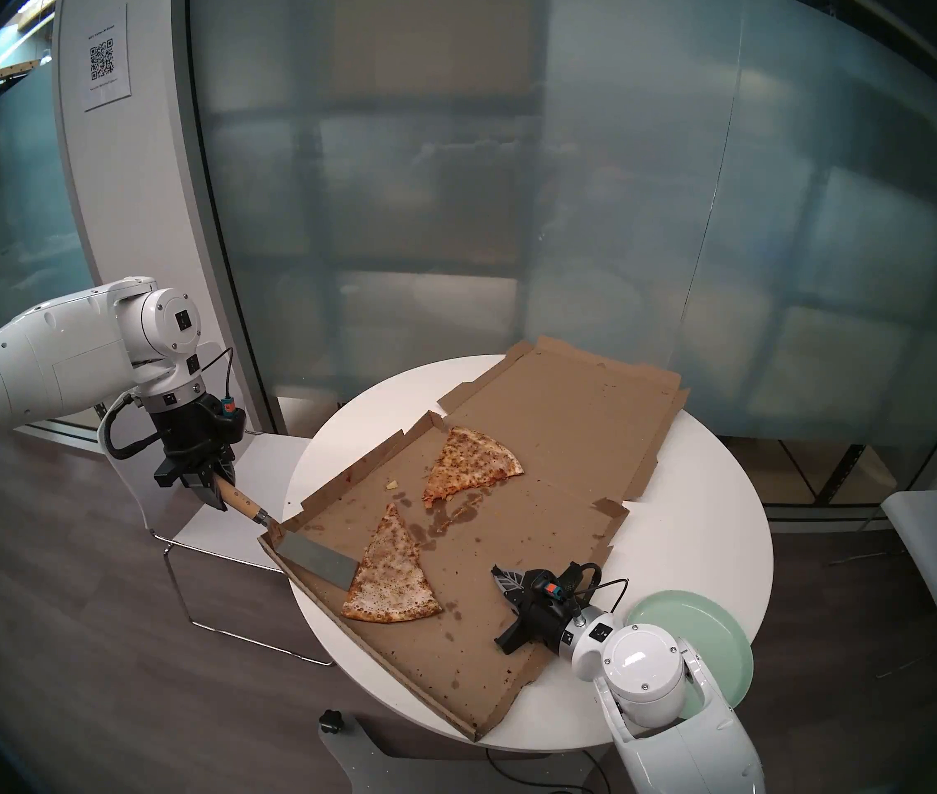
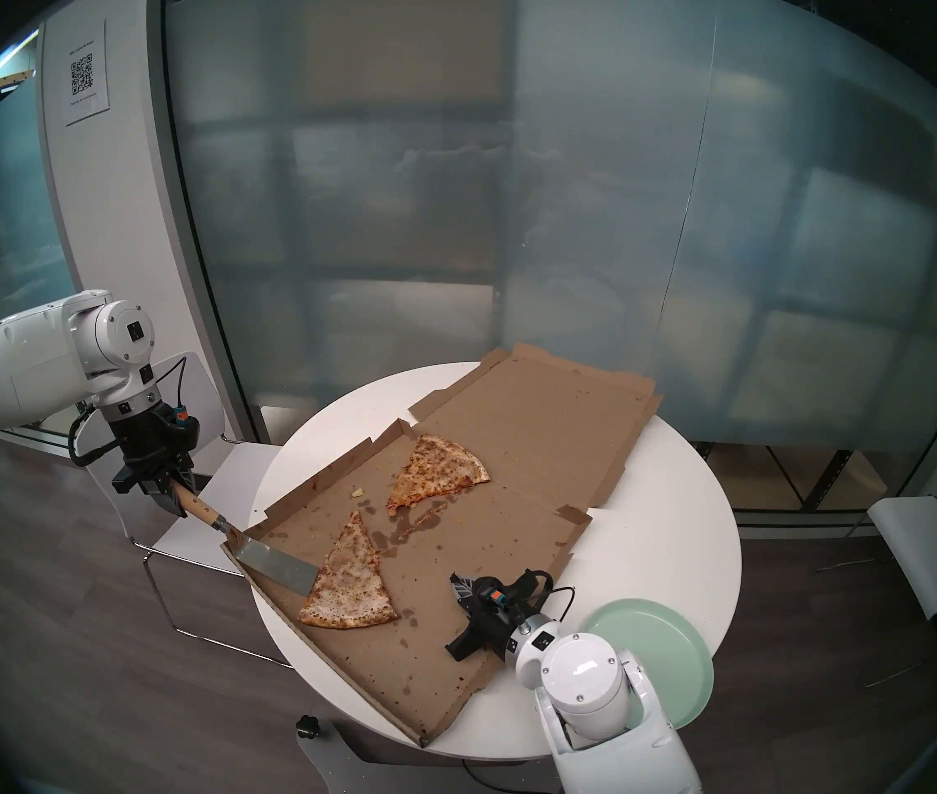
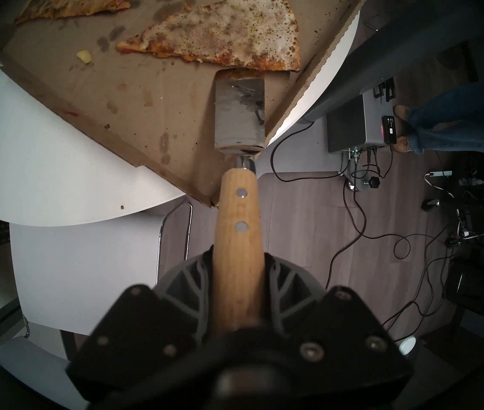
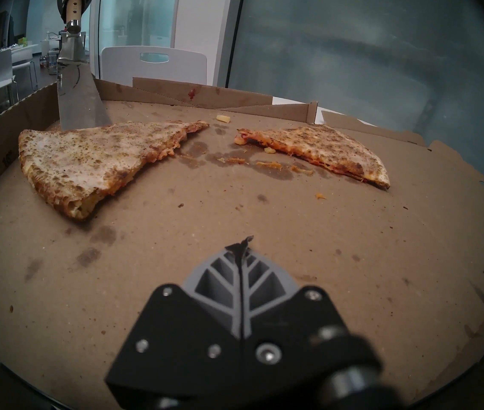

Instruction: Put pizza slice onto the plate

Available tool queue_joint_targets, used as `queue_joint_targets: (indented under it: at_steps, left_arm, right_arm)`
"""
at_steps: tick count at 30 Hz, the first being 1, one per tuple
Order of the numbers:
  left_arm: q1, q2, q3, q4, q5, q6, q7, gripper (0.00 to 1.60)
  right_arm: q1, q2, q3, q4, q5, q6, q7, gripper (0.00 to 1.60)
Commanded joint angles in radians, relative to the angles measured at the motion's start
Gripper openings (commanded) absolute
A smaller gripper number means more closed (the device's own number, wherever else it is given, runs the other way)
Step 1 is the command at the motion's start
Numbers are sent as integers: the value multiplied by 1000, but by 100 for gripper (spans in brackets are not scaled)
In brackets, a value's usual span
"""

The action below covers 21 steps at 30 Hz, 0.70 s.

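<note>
Spatula blade, handle clamped in the left gripper, noses under the pizza slice lower-left in the box, right gripper pinched empty, next a deeper slide before lifting toward the plate lower right.

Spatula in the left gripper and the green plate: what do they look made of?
The spatula: blade looks like polished steel, mirror-bright with reflections; handle pale wood with visible grain and two metal rivets. The round mint-green plate: smooth, even, faint sheen; plastic or glazed ceramic, cannot tell which.
</note>
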Motion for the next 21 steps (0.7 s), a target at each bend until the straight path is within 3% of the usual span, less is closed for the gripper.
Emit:
queue_joint_targets:
  at_steps: [1,9,21]
  left_arm:
    - [-13,1,-5,-11,-11,0,1,0]
    - [1,14,-6,-35,-28,7,1,0]
    - [23,48,-6,-87,-25,44,89,0]
  right_arm:
    - [-5,-1,0,-35,0,9,1,0]
    - [-5,1,-3,-35,-1,7,3,0]
    - [-9,4,-10,-42,-5,10,5,0]
